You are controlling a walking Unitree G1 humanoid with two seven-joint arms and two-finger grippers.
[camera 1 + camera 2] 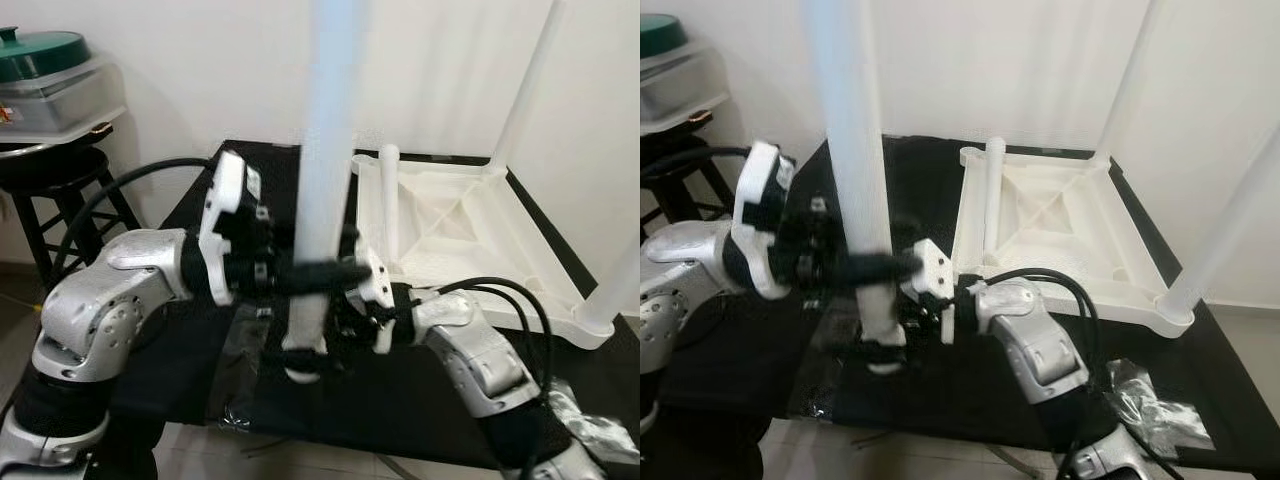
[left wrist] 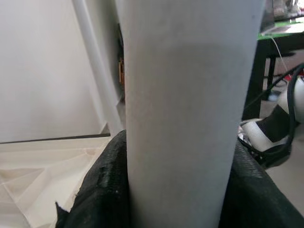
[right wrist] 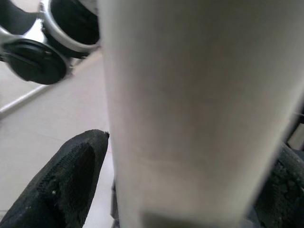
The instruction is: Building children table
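Now the left [image 1: 300,272] gripper pinches one upright leg [image 1: 325,180], the right one open around it; keep it vertical (no tilting) toward the tabletop [image 1: 450,215] beyond them.

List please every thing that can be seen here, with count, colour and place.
Loose leg: one, white, held upright over the mat's front part by the left gripper.
Tabletop: one, white, upside down on the mat, right of the loose leg.
Fitted legs: two, white, standing up from the tabletop's right corners; one more leg lies on the tabletop's left side.
Mat: one, black, under everything.
Plastic bag: one, clear, on the mat's front right.
Stool: one, black, far left.
Container: one, clear with green lid, on the stool.
Left gripper: black fingers shut on the loose leg.
Right gripper: black fingers open around the loose leg, lower down.
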